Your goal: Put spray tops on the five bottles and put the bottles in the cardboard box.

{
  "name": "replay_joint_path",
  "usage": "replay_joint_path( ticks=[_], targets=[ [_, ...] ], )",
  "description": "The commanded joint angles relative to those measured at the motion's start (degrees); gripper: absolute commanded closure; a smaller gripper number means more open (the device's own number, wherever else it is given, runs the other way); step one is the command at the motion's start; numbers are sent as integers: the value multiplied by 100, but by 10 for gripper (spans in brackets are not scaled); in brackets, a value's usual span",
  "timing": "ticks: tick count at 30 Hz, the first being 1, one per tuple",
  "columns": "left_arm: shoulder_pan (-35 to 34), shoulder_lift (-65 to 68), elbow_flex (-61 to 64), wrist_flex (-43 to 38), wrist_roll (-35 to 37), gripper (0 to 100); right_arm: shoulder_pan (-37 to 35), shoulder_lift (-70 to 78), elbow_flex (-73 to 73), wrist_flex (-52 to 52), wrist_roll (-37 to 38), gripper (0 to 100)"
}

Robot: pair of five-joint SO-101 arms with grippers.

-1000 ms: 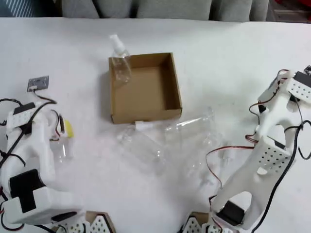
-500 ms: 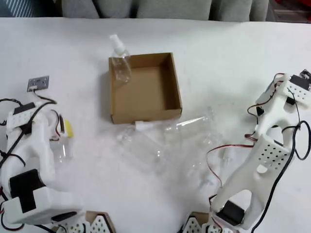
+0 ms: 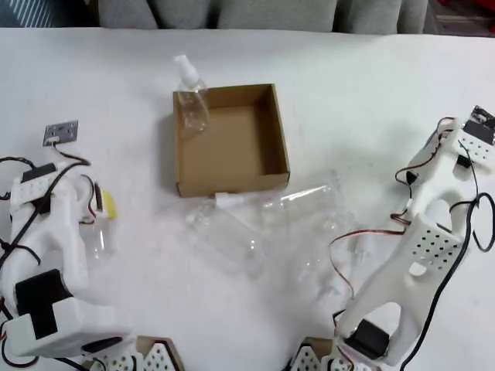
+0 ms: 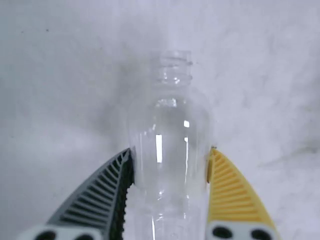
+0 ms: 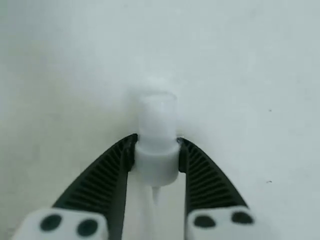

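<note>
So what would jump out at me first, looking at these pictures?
The brown cardboard box mid-table stands out, with one finished bottle leaning at its far left corner. Close up, the left gripper clamps a clear open-necked bottle, and the right gripper pinches a white spray top.

Brown square cardboard box (image 3: 232, 186) sits mid white table (image 3: 371, 85); clear capped plastic bottle (image 3: 191, 99) at its back-L corner; loose clear plastic bottles (image 3: 267, 224) lie just in front.

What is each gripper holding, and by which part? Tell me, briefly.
Left gripper: a clear uncapped bottle, clamped across its body below the shoulder. Right gripper: a white spray top, clamped at its collar.
</note>
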Motion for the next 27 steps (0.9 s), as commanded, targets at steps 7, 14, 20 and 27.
replay_joint_path(
  ticks=[7, 14, 20, 27],
  targets=[
    [382, -110, -141, -211, -26, 978, -171, -1692, -651, 1464, 343, 982],
    [822, -1130, -651, 97, 563, 979, -286, -3495, 589, 1464, 413, 982],
    [1314, -2598, -396, 88, 695, 977, -303, -5473, 1916, 1437, 615, 982],
    [2026, -4576, 79, 53, 686, 976, -954, -7565, 2796, 1429, 1582, 981]
  ],
)
